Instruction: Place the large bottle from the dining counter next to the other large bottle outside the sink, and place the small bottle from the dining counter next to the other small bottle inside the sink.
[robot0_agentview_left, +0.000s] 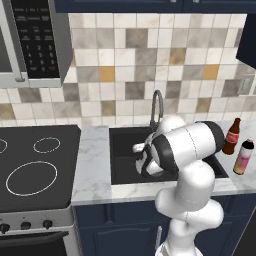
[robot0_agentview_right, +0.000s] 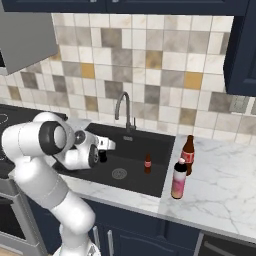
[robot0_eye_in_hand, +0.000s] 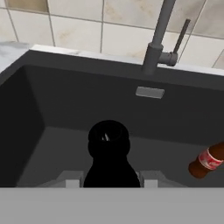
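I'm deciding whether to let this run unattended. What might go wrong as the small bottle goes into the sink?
1. The claw is shut on the dark bottle above the sink; released from here, it would probably fall and tip.
2. The small bottle standing in the sink is slim and may be knocked over during placing.
3. The faucet rises close behind the hand.

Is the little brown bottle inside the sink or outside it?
Inside. The little brown bottle stands upright on the floor of the sink, near its right wall, while the two bigger bottles stand outside on the counter.

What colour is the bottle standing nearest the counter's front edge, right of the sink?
Pink bottle with a black cap, clearest in the right base view.
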